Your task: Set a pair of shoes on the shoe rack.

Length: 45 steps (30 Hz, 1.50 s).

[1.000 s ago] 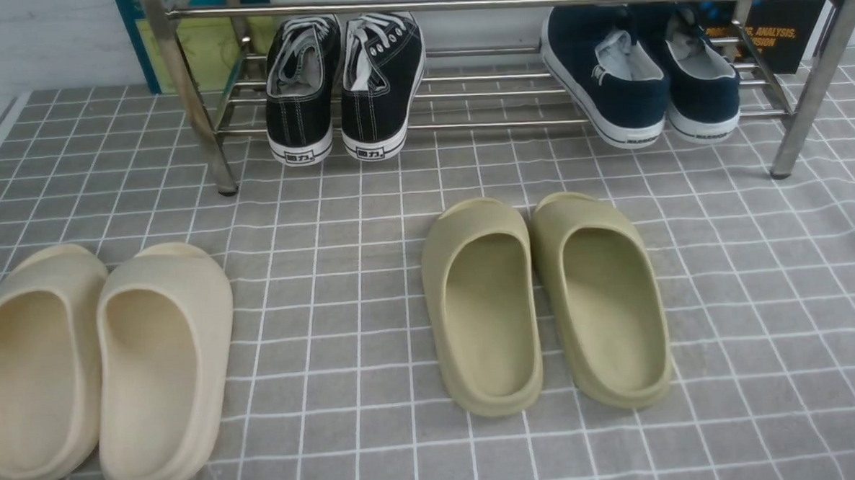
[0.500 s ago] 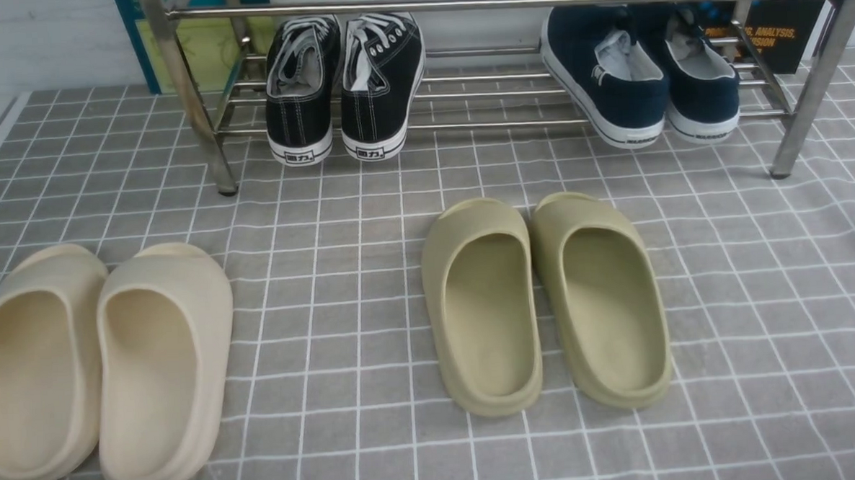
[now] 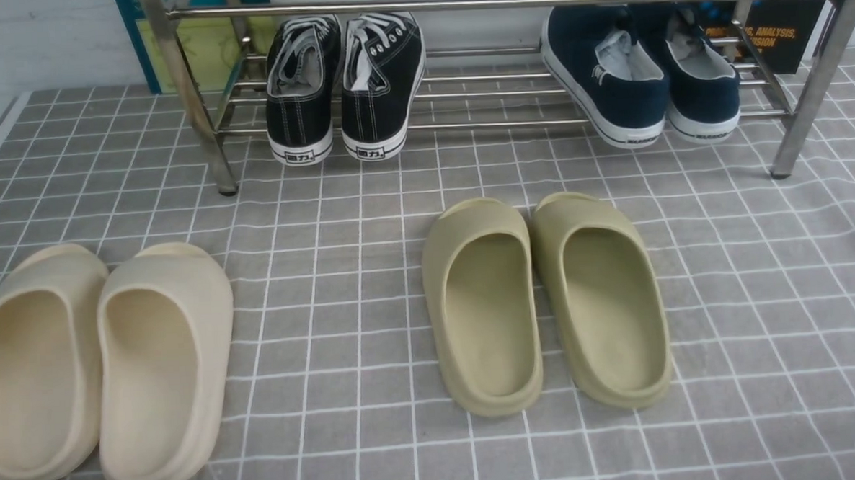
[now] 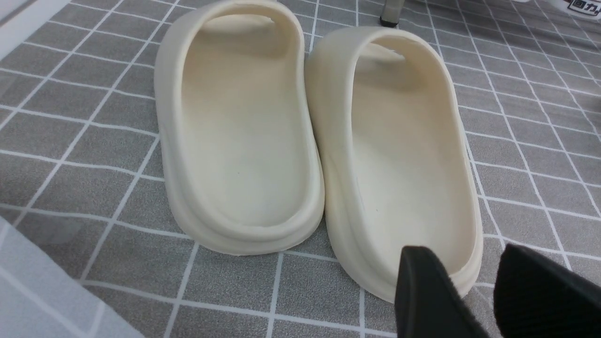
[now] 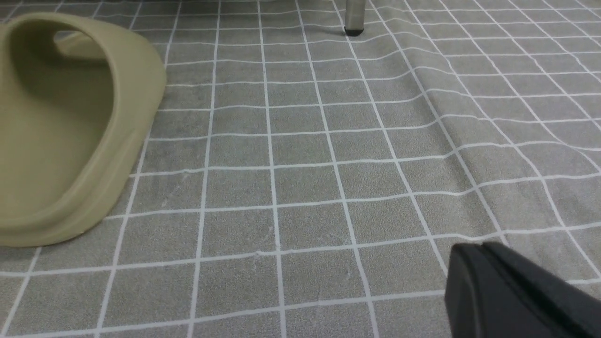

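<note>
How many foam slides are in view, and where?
4, all on the checked cloth: a cream pair at front left, an olive pair at centre before the shoe rack.

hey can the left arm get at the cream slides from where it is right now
Probably yes. The left tool hovers open just behind the heel of the nearer of the cream slides, with only bare grid cloth around them and nothing in between.

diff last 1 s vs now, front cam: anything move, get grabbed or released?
No visible change. The navy slip-on shoes sit on the shoe rack beside the black lace-up sneakers; the olive slides and cream slides lie on the checked cloth. The front view shows only a dark tip at its bottom left corner, unmoved. Nothing taken or let go.
</note>
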Motion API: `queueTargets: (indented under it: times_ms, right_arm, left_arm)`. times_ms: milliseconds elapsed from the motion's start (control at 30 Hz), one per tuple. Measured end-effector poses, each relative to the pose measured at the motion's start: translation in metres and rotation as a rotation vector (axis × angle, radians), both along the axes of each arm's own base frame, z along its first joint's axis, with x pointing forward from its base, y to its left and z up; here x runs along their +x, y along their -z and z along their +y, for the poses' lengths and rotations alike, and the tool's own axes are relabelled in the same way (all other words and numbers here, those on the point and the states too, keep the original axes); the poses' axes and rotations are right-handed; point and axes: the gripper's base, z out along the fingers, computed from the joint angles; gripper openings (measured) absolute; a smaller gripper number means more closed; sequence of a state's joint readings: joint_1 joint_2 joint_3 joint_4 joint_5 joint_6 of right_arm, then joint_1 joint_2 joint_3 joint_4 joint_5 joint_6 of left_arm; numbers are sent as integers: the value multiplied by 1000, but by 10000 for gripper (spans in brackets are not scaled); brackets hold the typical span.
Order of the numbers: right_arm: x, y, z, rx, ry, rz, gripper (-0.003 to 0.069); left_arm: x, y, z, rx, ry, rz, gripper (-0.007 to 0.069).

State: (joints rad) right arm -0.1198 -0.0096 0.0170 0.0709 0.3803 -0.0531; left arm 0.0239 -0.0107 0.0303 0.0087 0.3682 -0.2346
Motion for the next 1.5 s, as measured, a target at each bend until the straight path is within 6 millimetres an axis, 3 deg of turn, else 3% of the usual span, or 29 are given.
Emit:
queueTargets:
  times_ms: [1500]
  right_arm:
    - [0,0,0,17,-20,1,7]
  left_arm:
    - [0,0,0,1,0,0,239]
